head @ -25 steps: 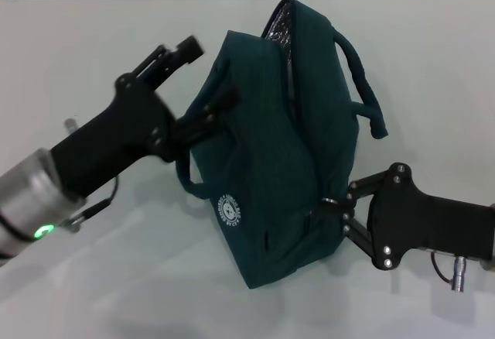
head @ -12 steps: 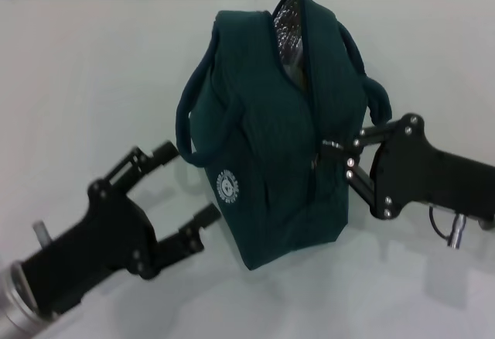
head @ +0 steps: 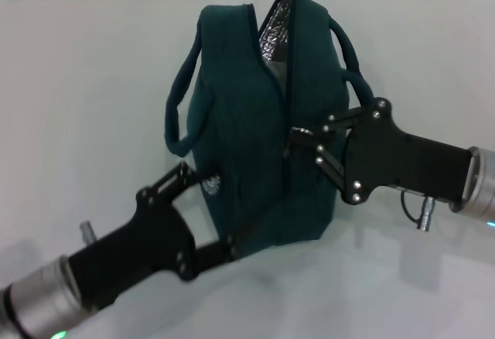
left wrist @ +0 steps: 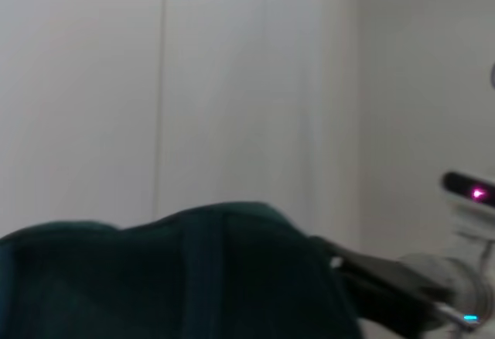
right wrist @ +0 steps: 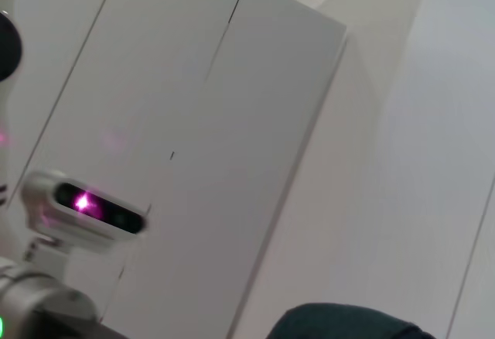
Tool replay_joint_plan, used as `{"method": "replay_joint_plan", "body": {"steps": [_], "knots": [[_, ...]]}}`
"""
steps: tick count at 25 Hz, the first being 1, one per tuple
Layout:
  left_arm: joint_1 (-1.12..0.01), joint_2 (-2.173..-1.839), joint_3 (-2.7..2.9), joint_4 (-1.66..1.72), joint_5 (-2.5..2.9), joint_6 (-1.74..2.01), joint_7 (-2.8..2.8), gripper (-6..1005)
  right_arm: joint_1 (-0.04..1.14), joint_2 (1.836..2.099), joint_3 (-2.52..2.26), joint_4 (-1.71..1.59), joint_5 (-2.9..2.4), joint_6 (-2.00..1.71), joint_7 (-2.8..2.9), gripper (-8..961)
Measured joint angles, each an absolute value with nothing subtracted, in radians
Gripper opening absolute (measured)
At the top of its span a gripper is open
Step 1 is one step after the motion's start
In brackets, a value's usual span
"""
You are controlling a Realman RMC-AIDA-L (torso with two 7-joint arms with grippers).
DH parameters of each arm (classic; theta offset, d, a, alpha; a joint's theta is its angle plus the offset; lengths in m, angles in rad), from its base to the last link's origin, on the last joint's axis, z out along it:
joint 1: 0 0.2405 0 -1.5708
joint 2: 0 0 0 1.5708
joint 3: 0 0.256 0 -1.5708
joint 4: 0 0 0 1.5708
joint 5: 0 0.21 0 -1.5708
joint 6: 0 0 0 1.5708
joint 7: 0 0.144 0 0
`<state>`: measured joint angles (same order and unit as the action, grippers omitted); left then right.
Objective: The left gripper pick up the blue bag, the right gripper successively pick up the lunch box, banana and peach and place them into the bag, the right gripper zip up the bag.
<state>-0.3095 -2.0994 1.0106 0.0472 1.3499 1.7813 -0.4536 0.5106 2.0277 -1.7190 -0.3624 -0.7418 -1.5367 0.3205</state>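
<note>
Two grippers flank the dark teal insulated bag (head: 255, 145), which stands upright on the white table (head: 85, 83). Its zipper is partly undone near the top, showing silver lining (head: 272, 33), and both carry handles arch over its sides. The right gripper (head: 298, 139) meets the zipper line at mid-height, its fingertips pinched together on the zipper pull. The left gripper (head: 213, 211) sits low against the bag's near bottom corner with its fingers spread, one above beside the round logo (head: 210, 185), one beneath.
</note>
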Motion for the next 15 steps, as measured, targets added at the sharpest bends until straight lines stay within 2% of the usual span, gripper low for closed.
{"method": "replay_joint_plan", "body": {"steps": [6, 15], "knots": [[-0.376, -2.092, 1.017, 0.021, 1.299, 1.745, -0.545, 878, 0.514, 2.028, -1.797, -0.374, -0.656, -1.525, 0.32, 15], [-0.371, -2.093, 1.014, 0.049, 1.295, 1.703, -0.527, 876, 0.513, 2.028, -1.855, -0.376, -0.597, -1.515, 0.315, 15]]}}
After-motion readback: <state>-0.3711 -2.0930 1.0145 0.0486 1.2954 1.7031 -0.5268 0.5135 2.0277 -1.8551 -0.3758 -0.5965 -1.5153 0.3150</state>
